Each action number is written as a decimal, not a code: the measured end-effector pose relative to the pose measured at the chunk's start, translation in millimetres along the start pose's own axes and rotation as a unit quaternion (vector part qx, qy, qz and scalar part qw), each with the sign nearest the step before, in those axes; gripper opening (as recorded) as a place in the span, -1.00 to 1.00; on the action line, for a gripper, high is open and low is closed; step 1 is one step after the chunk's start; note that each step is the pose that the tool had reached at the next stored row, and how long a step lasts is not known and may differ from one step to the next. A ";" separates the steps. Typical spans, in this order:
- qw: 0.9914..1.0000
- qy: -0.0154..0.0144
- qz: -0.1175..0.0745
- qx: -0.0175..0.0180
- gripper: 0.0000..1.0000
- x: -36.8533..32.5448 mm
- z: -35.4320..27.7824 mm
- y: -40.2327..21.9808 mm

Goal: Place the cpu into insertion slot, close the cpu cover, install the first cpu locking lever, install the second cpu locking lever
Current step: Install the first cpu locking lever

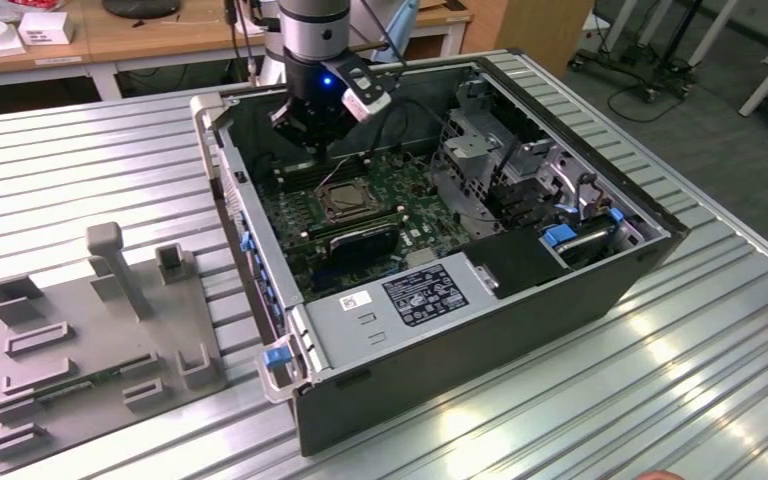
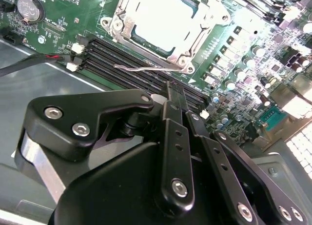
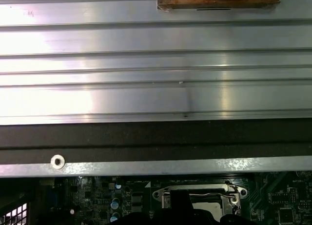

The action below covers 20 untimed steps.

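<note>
While the end effector (image 2: 179,95) hangs low inside the open computer case (image 1: 491,330), its fingers look pressed together, or as good as, with nothing pinched between them. In the second wrist view, the tips sit just short of a thin wire locking lever (image 2: 146,67) that stands raised, angling away from the corner of the socket, right over the long black memory slots (image 2: 117,59). That lever isn't hooked under its catch yet. Past it is the insertion slot (image 1: 344,198) with the cpu (image 2: 161,15) already in it, pale grey face showing through the window of the cpu cover (image 2: 119,27), which looks folded down flat. So by my read the chip and cover are done and it's lever time. What worries me is that the wire is skinny and springy, so closed fingertips could easily skate off it and dig into the memory slots or the small parts on the green motherboard (image 2: 58,34). A half-caught lever could snap back up too. If the cover isn't fully seated, pushing harder would load the socket unevenly. Further out, the case rests on the ribbed metal tabletop (image 1: 91,160), with a grey fixture tray (image 1: 91,350) well off to the exterior view's left.
</note>
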<state>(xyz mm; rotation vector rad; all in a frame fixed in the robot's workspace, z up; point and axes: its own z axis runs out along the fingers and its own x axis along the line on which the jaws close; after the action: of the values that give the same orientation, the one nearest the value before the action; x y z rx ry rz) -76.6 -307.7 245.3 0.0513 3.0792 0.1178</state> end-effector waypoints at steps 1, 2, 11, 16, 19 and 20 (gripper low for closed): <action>1.000 0.000 0.000 0.000 -0.80 0.0 0.1 0.1; 1.000 0.000 0.000 0.000 -0.80 0.0 0.1 0.1; 1.000 0.000 0.000 0.000 -0.80 -1.9 4.4 0.6; 1.000 0.000 0.000 0.000 -0.80 -4.6 7.5 1.3; 1.000 0.000 0.000 0.000 -0.80 -7.6 8.9 1.4; 1.000 0.000 0.000 0.000 -0.80 -8.9 9.3 1.4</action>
<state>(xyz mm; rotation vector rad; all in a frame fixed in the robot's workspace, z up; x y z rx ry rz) -67.1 -305.8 236.7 0.0513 3.0793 0.1177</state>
